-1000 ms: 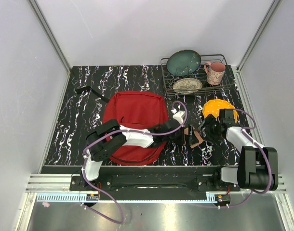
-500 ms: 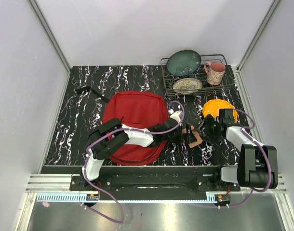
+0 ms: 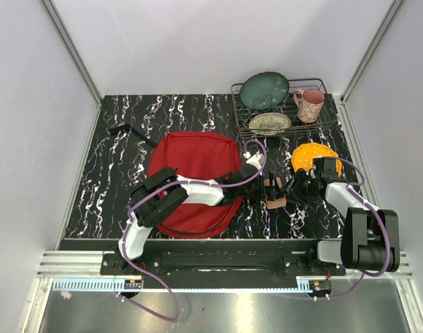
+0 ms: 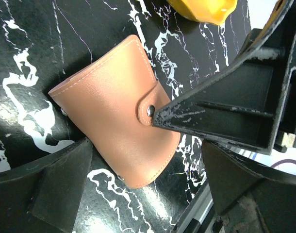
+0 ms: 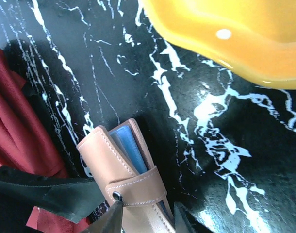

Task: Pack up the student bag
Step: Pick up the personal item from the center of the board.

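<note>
The red student bag lies flat at the middle left of the table; its fabric also shows at the left edge of the right wrist view. A tan leather wallet with a snap strap stands on edge just right of the bag, blue cards showing in its top. My right gripper is shut on the wallet, one finger at the snap, the other against the far face. My left gripper is wide open and straddles the wallet without touching it.
A yellow dish sits just behind the right gripper. At the back right, a wire rack holds a teal bowl, a patterned plate and a pink mug. A black object lies at the back left.
The right gripper's jaws have narrowed onto the wallet, which has shifted slightly up and left. The left gripper has moved closer around it, still open.
</note>
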You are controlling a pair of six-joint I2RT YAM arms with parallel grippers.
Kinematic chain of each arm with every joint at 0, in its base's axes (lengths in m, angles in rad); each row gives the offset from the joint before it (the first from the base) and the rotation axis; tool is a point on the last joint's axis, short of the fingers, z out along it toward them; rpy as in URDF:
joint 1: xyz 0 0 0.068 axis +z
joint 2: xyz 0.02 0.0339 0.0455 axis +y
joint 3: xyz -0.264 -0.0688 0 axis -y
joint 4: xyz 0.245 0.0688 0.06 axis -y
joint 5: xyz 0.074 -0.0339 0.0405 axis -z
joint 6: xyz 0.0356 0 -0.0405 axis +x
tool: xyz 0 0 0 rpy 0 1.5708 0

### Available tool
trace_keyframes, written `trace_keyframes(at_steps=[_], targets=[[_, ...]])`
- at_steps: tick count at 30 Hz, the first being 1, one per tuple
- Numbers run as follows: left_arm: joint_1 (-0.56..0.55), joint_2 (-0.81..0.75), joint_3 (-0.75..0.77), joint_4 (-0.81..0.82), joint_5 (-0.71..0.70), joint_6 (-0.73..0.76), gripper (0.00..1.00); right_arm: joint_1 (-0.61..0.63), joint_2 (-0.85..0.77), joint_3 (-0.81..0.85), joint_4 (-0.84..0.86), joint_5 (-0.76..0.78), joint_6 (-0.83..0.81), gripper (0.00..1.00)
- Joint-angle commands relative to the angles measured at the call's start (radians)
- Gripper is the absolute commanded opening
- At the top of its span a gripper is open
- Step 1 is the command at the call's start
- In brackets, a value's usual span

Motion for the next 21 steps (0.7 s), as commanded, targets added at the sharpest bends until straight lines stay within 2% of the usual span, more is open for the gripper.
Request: trace_keyframes(at_steps=[1,2,3,4,5,10,11,12,17,21], targets=[[-0.011,0.008,0.037,0.004,0.049,0.019,0.98,0.009,-0.030,-0.005,0.080,-0.164,0.018,0.45],[-0.009,0.007,0.037,0.002,0.049,0.022,0.98,0.009,-0.027,-0.006,0.086,-0.164,0.018,0.34],[-0.011,0.004,0.037,-0.001,0.050,0.025,0.98,0.009,-0.022,-0.006,0.086,-0.158,0.019,0.29],[-0.011,0.002,0.035,-0.002,0.052,0.028,0.97,0.009,-0.019,-0.006,0.091,-0.158,0.019,0.29],[-0.011,0.001,0.032,-0.002,0.052,0.030,0.97,0.009,-0.017,-0.006,0.092,-0.158,0.019,0.22],[-0.009,-0.011,0.029,-0.007,0.058,0.041,0.97,0.009,-0.020,-0.006,0.096,-0.161,0.016,0.16],[-0.009,-0.013,0.028,-0.007,0.057,0.042,0.97,0.009,-0.024,-0.005,0.096,-0.156,0.016,0.11],[-0.009,-0.018,0.025,-0.010,0.057,0.044,0.97,0.009,-0.034,-0.006,0.094,-0.150,0.016,0.00],[-0.009,-0.079,-0.017,0.012,0.061,0.073,0.98,0.009,-0.105,0.003,0.054,-0.039,0.038,0.00],[-0.009,-0.203,-0.040,-0.056,0.021,0.136,0.99,0.009,-0.206,0.000,0.034,0.025,0.070,0.00]])
